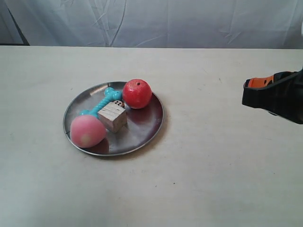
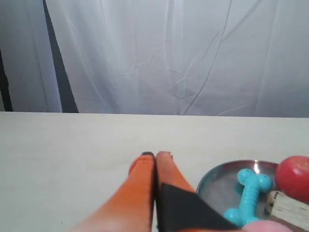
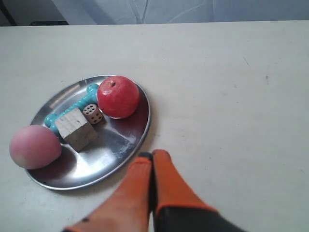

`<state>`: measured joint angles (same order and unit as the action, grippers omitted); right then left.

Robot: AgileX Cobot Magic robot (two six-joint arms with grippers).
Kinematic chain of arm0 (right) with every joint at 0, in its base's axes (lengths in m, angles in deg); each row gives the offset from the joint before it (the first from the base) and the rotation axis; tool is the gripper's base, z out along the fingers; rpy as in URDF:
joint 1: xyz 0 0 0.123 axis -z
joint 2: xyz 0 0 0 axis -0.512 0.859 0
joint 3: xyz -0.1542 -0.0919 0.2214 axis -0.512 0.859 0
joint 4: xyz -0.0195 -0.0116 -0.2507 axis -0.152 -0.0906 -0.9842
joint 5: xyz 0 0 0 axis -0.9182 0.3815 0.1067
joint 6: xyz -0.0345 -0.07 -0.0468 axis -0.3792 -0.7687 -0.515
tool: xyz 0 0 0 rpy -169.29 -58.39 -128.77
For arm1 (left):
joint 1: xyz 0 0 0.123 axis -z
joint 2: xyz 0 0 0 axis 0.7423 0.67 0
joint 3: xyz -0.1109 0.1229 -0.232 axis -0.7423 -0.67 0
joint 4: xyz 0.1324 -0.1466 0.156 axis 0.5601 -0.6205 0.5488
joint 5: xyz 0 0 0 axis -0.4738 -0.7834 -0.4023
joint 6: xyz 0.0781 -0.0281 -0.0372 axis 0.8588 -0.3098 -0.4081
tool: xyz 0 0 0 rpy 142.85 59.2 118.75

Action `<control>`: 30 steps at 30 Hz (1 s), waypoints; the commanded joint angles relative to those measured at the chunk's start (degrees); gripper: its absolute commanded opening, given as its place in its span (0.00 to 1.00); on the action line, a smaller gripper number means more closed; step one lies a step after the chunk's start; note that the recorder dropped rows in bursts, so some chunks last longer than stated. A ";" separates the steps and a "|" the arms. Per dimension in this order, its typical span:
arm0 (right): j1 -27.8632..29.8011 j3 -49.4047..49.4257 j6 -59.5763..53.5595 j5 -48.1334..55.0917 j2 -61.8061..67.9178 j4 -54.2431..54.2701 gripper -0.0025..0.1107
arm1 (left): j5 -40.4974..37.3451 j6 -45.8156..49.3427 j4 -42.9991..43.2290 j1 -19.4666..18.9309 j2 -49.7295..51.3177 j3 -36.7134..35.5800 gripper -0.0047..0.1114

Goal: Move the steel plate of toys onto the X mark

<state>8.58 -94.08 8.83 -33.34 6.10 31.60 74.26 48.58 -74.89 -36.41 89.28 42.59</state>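
The plate point(image 1: 142, 127) lies on the surface point(image 1: 213, 179), left of the middle in the exterior view. On it the apple point(image 1: 137, 93) sits at the far right rim and the peach point(image 1: 87, 131) at the near left rim. The cube point(image 1: 112, 117) stands between them, the die point(image 1: 118, 103) just behind it, beside the apple. The bone-shaped piece point(image 1: 106, 100) lies behind the cube, running from apple toward peach.

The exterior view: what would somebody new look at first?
The shiny steel plate grabs the eye first, sitting left of the middle of the table. It holds a red apple at its far edge and a pink peach at its near edge. After that comes the right gripper, with its orange fingers pressed together, apart from the plate.
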 commanded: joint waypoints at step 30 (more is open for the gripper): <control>-0.18 0.28 0.03 -2.06 -0.36 -0.24 0.02 | -24.04 -43.62 39.85 -16.62 -27.00 -8.60 0.04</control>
<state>8.58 -94.08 8.83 -34.57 6.00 31.60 50.11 5.22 -35.01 -52.99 62.66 34.19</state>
